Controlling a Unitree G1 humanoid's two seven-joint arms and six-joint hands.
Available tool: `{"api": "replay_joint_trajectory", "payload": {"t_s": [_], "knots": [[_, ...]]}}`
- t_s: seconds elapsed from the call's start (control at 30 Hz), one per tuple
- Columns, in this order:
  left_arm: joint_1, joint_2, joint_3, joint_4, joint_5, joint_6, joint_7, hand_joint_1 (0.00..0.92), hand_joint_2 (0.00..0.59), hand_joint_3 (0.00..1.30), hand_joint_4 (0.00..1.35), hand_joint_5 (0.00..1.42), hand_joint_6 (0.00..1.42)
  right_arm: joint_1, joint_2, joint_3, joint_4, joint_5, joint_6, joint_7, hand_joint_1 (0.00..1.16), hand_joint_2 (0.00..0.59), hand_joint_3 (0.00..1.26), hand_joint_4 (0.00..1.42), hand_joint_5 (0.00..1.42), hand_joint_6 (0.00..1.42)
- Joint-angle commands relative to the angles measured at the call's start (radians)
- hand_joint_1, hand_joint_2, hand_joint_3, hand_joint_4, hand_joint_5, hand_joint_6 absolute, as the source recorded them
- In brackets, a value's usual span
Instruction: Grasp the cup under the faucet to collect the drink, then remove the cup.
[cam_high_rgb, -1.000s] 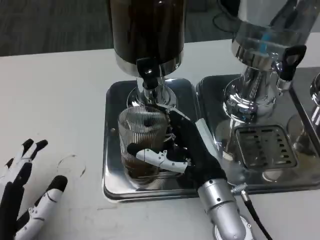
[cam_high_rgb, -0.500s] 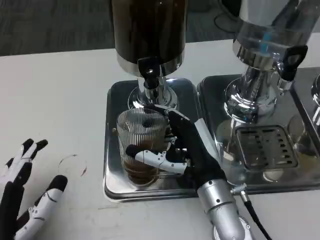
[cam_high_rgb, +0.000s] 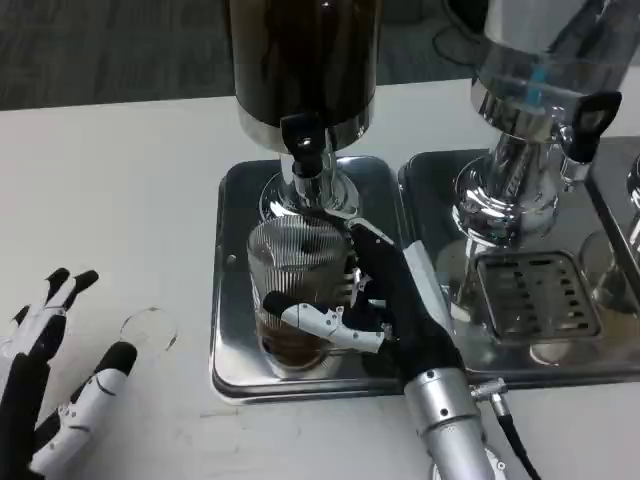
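Left hand (cam_high_rgb: 45, 385) still idles with fingers spread above the tabletop (cam_high_rgb: 120, 180). Right hand (cam_high_rgb: 385, 300) keeps gripping the cup (cam_high_rgb: 295, 290) under the faucet (cam_high_rgb: 305, 150); it's barely shifted, a little brown drink inside, so collecting probably isn't done.

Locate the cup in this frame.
In the head view the cup stands on the left steel tray, just below the dark dispenser's faucet, gripped by the right hand from its right side.

Ribbed clear cup (cam_high_rgb: 297, 290) upright under faucet (cam_high_rgb: 305, 150), brown drink inside.
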Motion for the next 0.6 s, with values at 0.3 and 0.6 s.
{"api": "replay_joint_trajectory", "payload": {"t_s": [0.3, 0.6], "knots": [[-0.012, 0.027, -0.022, 0.003, 0.012, 0.014, -0.040, 0.000, 0.206, 0.13, 0.00, 0.04, 0.00, 0.092, -0.065, -0.003, -0.169, -0.081, -0.005, -0.058, 1.02, 0.139, 0.43, 0.57, 0.90, 1.34], [-0.053, 0.089, -0.063, 0.007, 0.073, 0.001, -0.052, 0.000, 0.208, 0.10, 0.00, 0.01, 0.00, 0.133, -0.071, -0.011, -0.221, -0.078, 0.002, -0.060, 1.02, 0.138, 0.44, 0.58, 0.90, 1.34]]}}
